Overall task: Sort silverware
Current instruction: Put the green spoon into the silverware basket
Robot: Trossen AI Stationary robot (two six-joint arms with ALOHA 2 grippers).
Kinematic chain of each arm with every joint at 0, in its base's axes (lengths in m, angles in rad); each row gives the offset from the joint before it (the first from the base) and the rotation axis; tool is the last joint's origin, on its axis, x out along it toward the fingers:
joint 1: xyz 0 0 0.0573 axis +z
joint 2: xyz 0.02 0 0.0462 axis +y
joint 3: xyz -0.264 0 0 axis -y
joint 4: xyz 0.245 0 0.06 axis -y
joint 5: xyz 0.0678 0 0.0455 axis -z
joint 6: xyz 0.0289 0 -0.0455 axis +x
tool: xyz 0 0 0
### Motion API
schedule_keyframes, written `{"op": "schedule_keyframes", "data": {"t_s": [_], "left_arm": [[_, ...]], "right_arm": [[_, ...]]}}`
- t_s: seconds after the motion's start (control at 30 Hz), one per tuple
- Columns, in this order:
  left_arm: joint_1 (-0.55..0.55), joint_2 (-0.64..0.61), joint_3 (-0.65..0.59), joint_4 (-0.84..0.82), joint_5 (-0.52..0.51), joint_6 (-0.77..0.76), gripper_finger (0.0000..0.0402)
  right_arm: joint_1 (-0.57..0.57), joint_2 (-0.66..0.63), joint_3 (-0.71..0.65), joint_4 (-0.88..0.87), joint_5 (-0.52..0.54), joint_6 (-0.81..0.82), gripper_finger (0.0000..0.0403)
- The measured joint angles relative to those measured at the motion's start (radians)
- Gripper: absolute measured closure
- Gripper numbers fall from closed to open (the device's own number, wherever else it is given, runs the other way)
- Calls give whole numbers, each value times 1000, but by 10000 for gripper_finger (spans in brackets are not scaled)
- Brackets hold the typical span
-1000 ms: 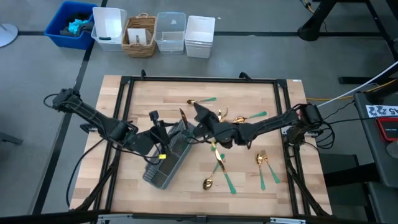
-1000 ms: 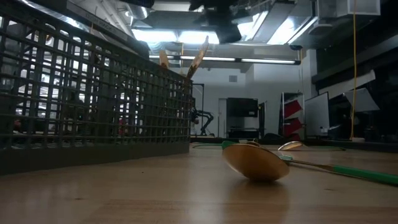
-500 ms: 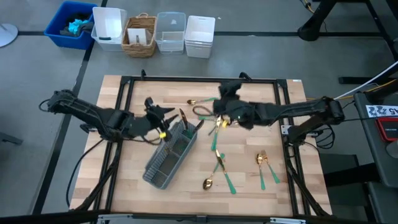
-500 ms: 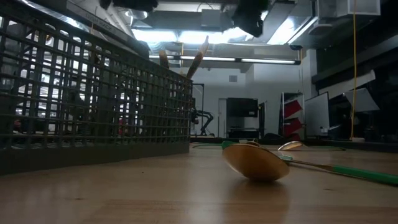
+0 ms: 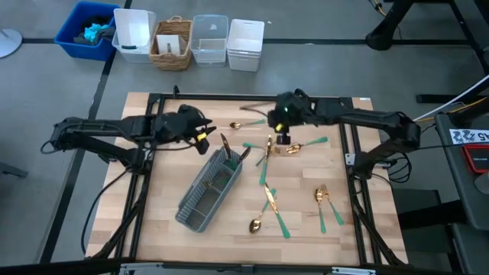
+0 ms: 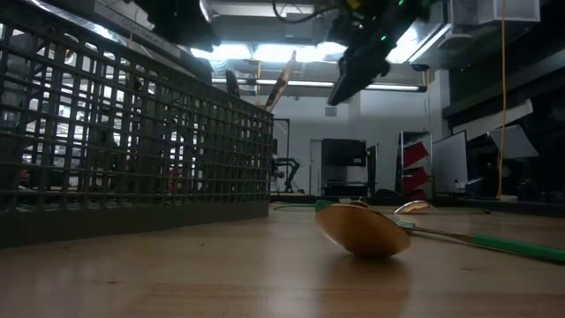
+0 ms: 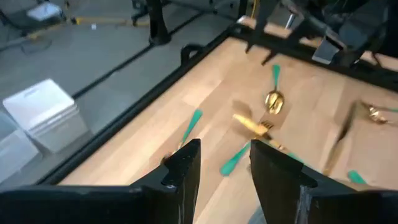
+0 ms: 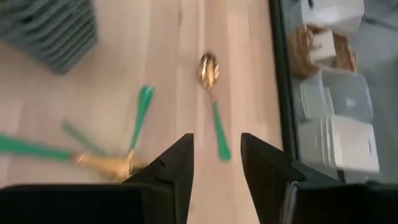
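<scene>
No text can be made out for certain — the one candidate is a white tag [image 5: 467,136] with dark marks on the red-edged box [image 5: 475,156] right of the tabletop [image 5: 306,221], and its characters are too small to read.

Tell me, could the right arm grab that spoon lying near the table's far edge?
Probably yes. The right gripper hovers open, holding nothing, near the spoon, which lies alone on bare wood with nothing on top of it.
</scene>
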Motion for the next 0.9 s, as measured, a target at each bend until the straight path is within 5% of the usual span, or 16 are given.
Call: {"op": "schedule_keyframes", "data": {"t_s": [0.37, 0.9], "left_arm": [[95, 0, 0, -100, 109, 0, 273], [103, 0, 0, -107, 109, 0, 273]], "right_arm": [[-188, 223, 0, 281, -332, -83, 269], [-200, 468, -1, 501, -337, 23, 269]]}}
